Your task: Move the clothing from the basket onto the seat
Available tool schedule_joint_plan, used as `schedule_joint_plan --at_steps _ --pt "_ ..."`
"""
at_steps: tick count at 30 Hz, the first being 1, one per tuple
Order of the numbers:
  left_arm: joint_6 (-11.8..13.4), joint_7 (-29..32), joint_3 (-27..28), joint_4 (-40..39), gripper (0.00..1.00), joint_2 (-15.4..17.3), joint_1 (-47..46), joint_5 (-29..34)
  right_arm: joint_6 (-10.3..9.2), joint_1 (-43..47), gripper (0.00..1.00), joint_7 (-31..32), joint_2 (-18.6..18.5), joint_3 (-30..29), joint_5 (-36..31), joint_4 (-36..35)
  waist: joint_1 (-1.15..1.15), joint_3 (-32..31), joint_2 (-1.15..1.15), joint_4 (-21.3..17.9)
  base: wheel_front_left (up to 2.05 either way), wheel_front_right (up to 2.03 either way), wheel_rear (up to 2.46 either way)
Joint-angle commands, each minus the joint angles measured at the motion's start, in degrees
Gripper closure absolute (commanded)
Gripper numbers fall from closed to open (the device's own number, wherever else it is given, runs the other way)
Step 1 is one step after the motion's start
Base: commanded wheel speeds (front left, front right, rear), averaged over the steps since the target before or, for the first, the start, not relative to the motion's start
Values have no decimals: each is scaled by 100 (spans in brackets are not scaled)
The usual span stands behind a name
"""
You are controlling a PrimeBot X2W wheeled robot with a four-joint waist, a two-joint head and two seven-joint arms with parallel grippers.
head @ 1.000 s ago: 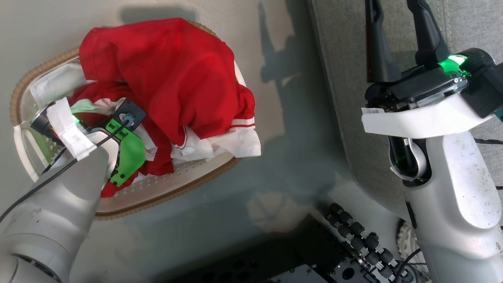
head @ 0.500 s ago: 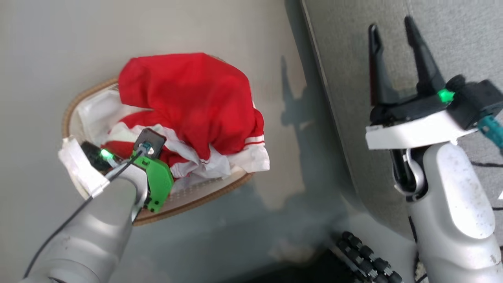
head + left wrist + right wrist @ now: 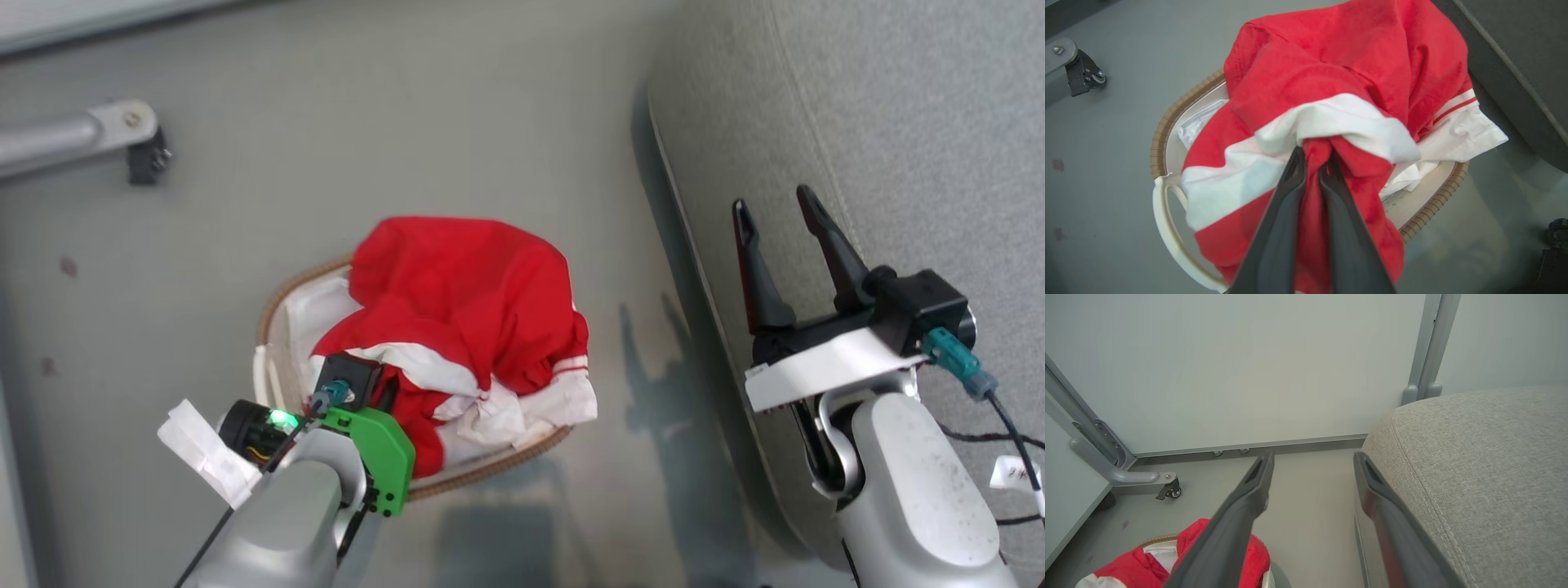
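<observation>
Red-and-white garment (image 3: 1331, 81) lies heaped in the basket (image 3: 1163, 126), beside the seat (image 3: 898, 122). Left gripper (image 3: 1312, 163) is pinched narrow on a red fold: the pick step. Right gripper (image 3: 771, 200) hangs wide and empty. The next move likely calls for lifting the garment clear of the basket, then carrying it across onto the seat.

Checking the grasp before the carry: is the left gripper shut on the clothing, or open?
Shut. The left gripper has both fingers pressed close together with a fold of the red-and-white clothing pinched between them.
</observation>
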Motion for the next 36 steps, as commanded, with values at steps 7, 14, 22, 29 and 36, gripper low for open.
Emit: schedule_joint_plan --at_steps 7,14,22,29,36 --pt "262 -19 570 -944 100 127 800 71 -4 483 0 -11 -28 -97 -20 197 0 -1442 0 640 0 0 0" --pt "410 -19 1193 -1839 100 153 1389 312 -5 889 0 -11 -29 -58 -61 375 0 -1999 0 744 0 0 0" --pt "348 -19 2045 -3059 100 42 1892 671 -4 1255 0 -11 -28 22 -105 527 0 -2502 0 749 0 0 0" --pt "216 -19 2438 -3705 100 -84 2037 979 -5 1478 0 -11 -27 169 -98 613 0 -2668 0 745 0 0 0" --pt "106 -20 2614 -4019 100 -228 2050 1097 -4 1602 0 -11 -26 435 -140 769 0 -2752 0 771 0 0 0"
